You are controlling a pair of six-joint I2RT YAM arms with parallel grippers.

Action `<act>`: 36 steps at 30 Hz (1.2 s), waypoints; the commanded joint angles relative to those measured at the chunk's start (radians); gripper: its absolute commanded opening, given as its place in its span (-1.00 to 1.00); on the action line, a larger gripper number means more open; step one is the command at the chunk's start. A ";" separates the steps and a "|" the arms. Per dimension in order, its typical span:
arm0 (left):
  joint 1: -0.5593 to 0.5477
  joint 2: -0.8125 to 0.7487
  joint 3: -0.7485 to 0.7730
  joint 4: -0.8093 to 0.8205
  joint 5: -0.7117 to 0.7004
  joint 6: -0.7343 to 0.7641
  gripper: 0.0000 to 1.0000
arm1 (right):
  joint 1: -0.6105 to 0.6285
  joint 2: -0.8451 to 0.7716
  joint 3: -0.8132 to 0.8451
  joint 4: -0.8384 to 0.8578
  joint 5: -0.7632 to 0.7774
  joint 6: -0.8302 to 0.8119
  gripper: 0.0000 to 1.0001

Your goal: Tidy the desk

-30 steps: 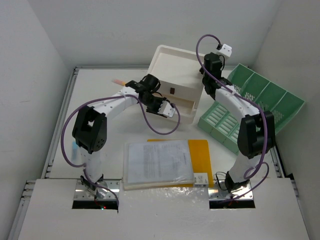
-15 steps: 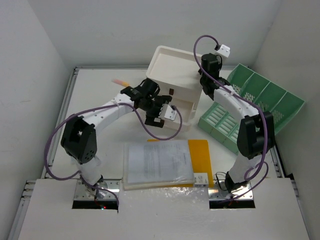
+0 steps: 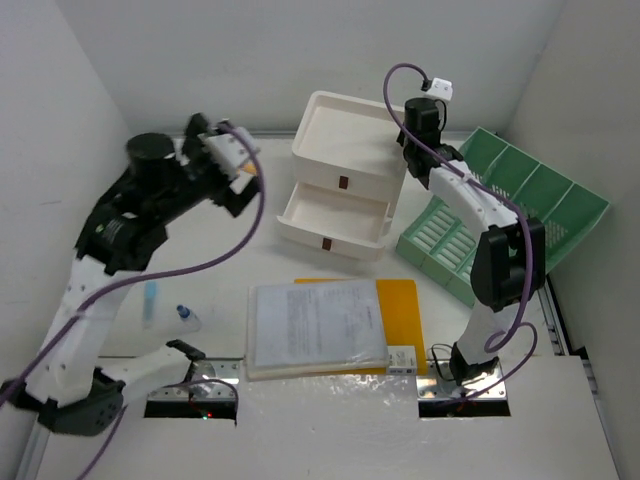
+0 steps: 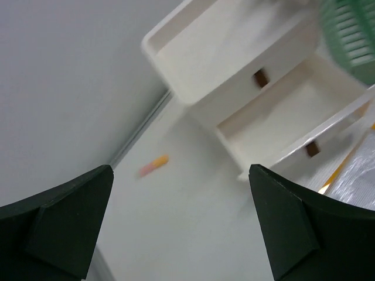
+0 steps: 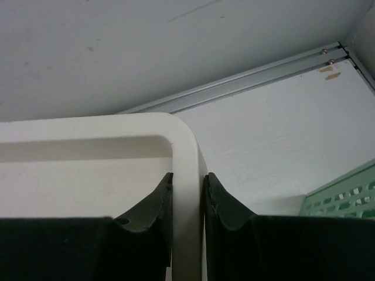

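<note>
The tabletop (image 3: pixel 225 300) is a broad, flat, matte-white rectangle that fills the floor of the white-walled enclosure and carries everything else. Silver rails edge it. The far rail (image 5: pixel 234 85) runs just beyond the right tool (image 5: pixel 186 181), and another rail (image 3: pixel 562 325) lines the right side.

The left tool (image 4: pixel 180 175) is held up off the surface over the far-left area, its fingers spread wide with nothing between them. Below and ahead of it lies the widest bare stretch of white, reaching from the far-left corner to the white drawer box (image 3: pixel 340 170).

The right tool pinches the raised rim at the far-right corner of that box's top tray, one finger inside the wall and one outside. Nearward of this tool, a lower drawer (image 3: pixel 330 215) stands pulled out toward the arm bases.

Just to the tool's right lies the green slotted rack (image 3: pixel 520 210), tilted at an angle and close to the right-hand rail, so that side is crowded.

Nearer the bases, a sheaf of papers in a clear sleeve (image 3: pixel 315 325) lies over a yellow folder (image 3: pixel 400 310), with only a narrow strip of white between it and the open drawer. A small white box (image 3: pixel 403 358) touches the folder's near-right corner.

Beneath the left tool, a small orange stick (image 4: pixel 153 165) lies near the far rail. A blue pen (image 3: pixel 150 300) lies under the left arm.
</note>
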 commanded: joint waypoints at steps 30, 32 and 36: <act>0.642 -0.064 -0.537 -0.610 0.043 0.417 0.99 | 0.010 -0.111 -0.117 -0.035 -0.267 -0.344 -0.93; 0.640 -0.061 -0.545 -0.610 0.047 0.422 0.99 | 0.010 -0.093 -0.100 -0.047 -0.273 -0.342 -0.93; 0.640 -0.062 -0.583 -0.552 0.078 0.420 0.99 | 0.010 -0.065 -0.070 -0.064 -0.282 -0.324 -0.93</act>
